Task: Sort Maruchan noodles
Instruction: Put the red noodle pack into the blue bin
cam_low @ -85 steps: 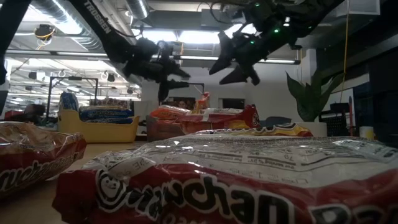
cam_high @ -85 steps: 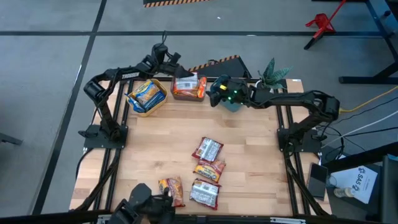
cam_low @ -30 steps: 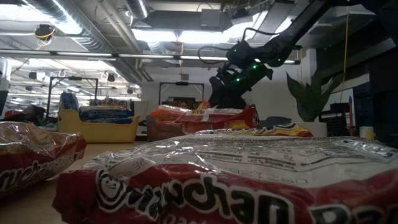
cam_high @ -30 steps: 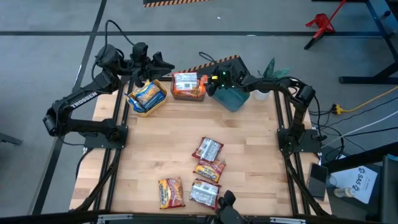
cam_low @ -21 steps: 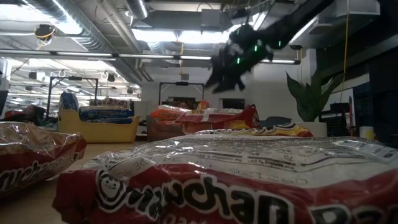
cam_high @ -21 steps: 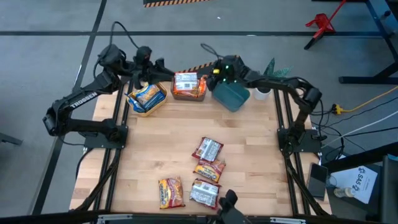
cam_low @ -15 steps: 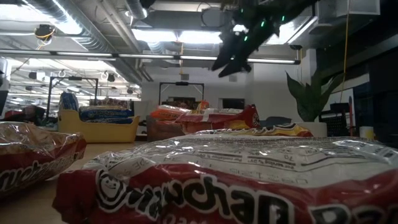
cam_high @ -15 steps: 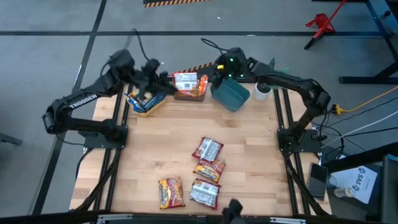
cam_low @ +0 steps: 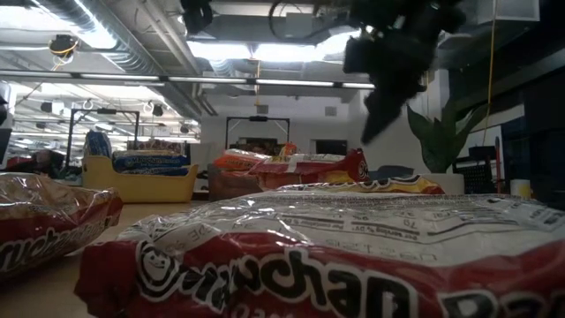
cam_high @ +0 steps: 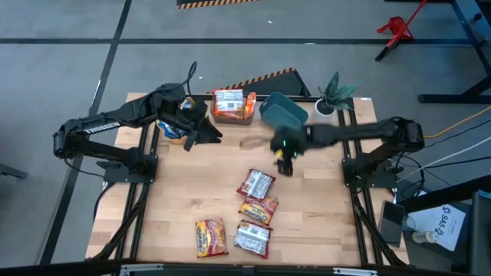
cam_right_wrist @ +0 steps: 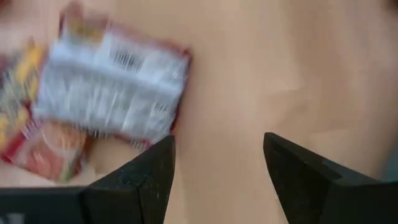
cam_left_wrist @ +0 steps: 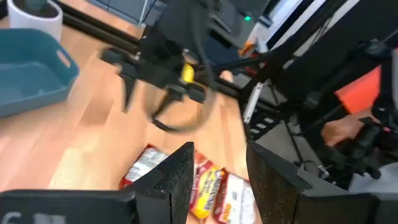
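Several Maruchan packets lie flat on the near half of the table: a red-silver one point(cam_high: 255, 184) point(cam_right_wrist: 118, 93), an orange-yellow one point(cam_high: 258, 208) below it, another orange one point(cam_high: 211, 236) and a second red-silver one point(cam_high: 253, 238). More packets fill the yellow bin point(cam_high: 170, 126) and the grey bin point(cam_high: 232, 106). My right gripper point(cam_high: 285, 163) point(cam_right_wrist: 217, 180) hangs open over bare wood just right of the upper red-silver packet. My left gripper point(cam_high: 209, 136) point(cam_left_wrist: 221, 180) is open in the air beside the yellow bin, looking toward the right arm.
A teal bin point(cam_high: 284, 113) point(cam_left_wrist: 31, 74) sits at the far edge between the grey bin and a small potted plant point(cam_high: 335, 92). Bare wood lies on the table's left and right sides around the packets. In the low view, packets point(cam_low: 309, 256) fill the foreground.
My right gripper has left the far edge above the teal and grey bins and swung toward the near edge, coming down over the table's middle beside the upper red-silver packet. My left gripper has moved from behind the yellow bin toward the near edge. The packets have stayed in place.
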